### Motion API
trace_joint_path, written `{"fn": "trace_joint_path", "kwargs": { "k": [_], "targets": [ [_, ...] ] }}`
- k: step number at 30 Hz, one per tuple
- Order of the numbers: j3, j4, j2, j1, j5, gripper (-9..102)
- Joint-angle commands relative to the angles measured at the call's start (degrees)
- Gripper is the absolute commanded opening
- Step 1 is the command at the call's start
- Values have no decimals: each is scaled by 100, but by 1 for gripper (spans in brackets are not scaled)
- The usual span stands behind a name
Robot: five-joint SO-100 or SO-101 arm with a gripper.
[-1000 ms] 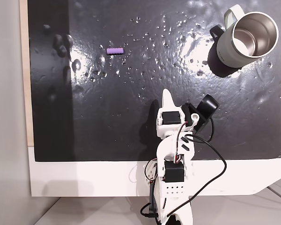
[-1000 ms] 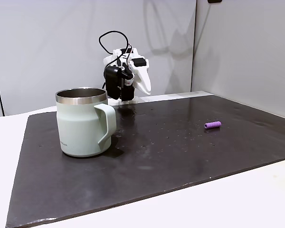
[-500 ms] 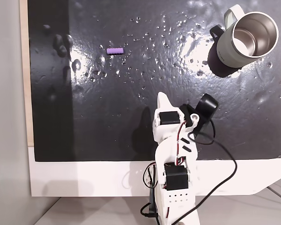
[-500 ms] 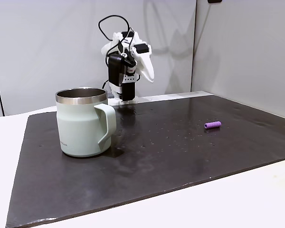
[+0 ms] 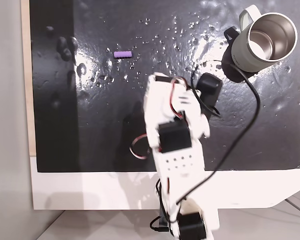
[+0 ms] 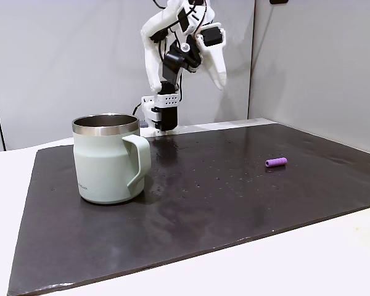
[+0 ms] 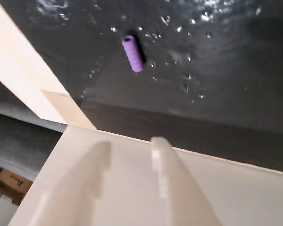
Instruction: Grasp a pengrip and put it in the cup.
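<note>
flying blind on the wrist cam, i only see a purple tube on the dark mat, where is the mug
Observer: In a fixed view from above, the mug stands upright at the mat's top right corner; the purple tube lies far to its left.
Operator: anything in the mug
Observer: It looks empty; bare steel shows inside.
Operator: how high is the claw
Observer: In a fixed view from the side, the claw hangs well above the mat, higher than the mug's rim.
</note>
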State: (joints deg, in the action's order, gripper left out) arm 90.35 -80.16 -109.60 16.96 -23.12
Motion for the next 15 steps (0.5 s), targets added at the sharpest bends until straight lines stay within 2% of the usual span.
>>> {"fn": "trace_joint_path", "kwargs": {
  "k": [1,6,15],
  "targets": [
    [-984,-475,712,88,-439,15],
    [-1793,-519,1626,158,-1011,24],
    [-3217,-492,3103,220,-1274,23]
  ]
}}
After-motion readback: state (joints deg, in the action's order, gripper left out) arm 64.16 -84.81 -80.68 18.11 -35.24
